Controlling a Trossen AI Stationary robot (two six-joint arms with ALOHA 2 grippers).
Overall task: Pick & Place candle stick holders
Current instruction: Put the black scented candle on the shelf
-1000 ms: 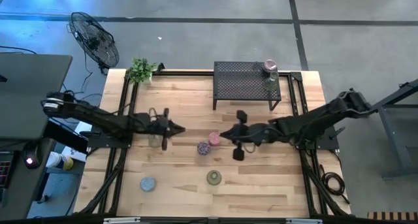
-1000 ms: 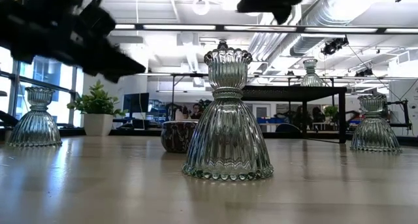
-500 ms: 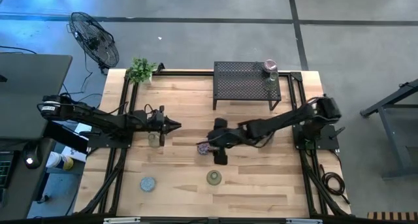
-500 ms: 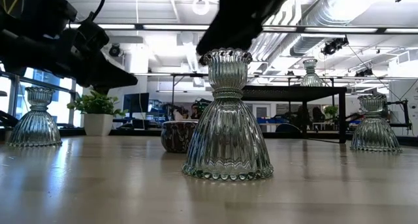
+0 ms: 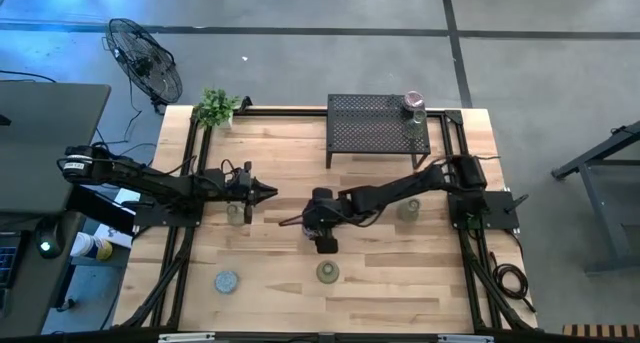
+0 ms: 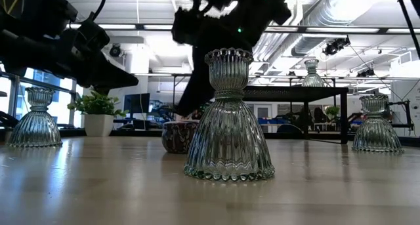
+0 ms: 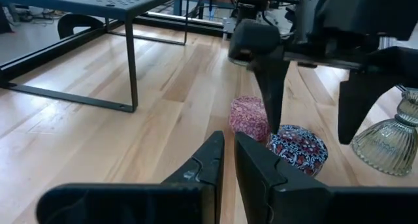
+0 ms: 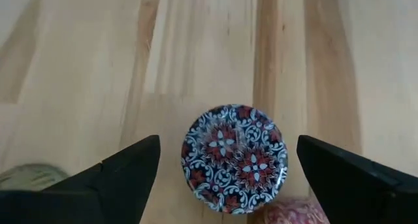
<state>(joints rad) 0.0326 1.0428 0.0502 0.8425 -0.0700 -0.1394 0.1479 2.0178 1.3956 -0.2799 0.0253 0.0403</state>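
A squat round holder with a red, white and blue pattern [image 8: 234, 157] stands on the table next to a pink one [image 7: 248, 117]. My right gripper [image 8: 228, 139] hangs open above the patterned holder, one finger on either side, touching nothing; in the high view the right gripper [image 5: 318, 223] hides both holders. My left gripper [image 7: 228, 162] is shut and empty, level, left of them [image 5: 268, 191]. Ribbed glass holders stand on their wide bases at the middle [image 6: 228, 117], left [image 6: 36, 119] and right [image 6: 376, 125]. An olive holder [image 5: 327, 272] and a light-blue one [image 5: 227, 281] sit nearer the front.
A black mesh rack [image 5: 378, 128] stands at the far edge with one glass holder [image 5: 413, 105] on its right corner. A small potted plant [image 5: 215, 108] is at the far left corner. Bare wood lies along the near edge between the olive and light-blue holders.
My right gripper has swept toward the table's left edge and down, tipping more steeply, until it hangs over the patterned holder. A glass holder on the right, covered by the arm before, now shows. My left gripper has drawn back a little toward the left edge.
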